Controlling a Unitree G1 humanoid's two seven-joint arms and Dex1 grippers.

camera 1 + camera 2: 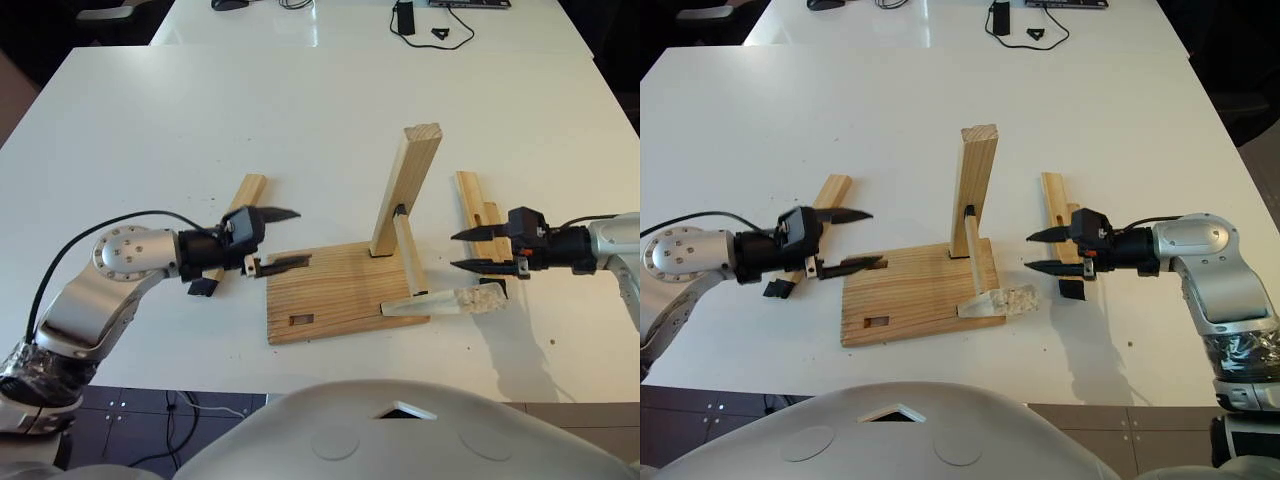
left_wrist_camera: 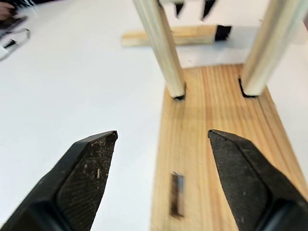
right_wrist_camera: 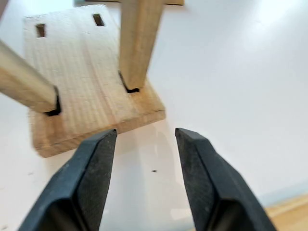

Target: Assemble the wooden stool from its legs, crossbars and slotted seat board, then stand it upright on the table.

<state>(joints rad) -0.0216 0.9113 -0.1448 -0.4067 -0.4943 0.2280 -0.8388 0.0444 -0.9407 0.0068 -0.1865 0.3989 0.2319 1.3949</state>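
Left gripper [image 1: 304,236] centre-left and right gripper [image 1: 452,250] centre-right point inward, level, jaws part open, empty, flanking the grained flat seat board [image 1: 320,295].

Slotted seat board [image 1: 320,295] flat on the white surface [image 1: 300,130], thick leg [image 1: 405,185] upright in a far slot, thinner crossbar joining it to a second leg at the near edge, near left slot [image 1: 300,320] empty, left bar [image 1: 248,192] and right bars [image 1: 472,205] lying loose beside the board.
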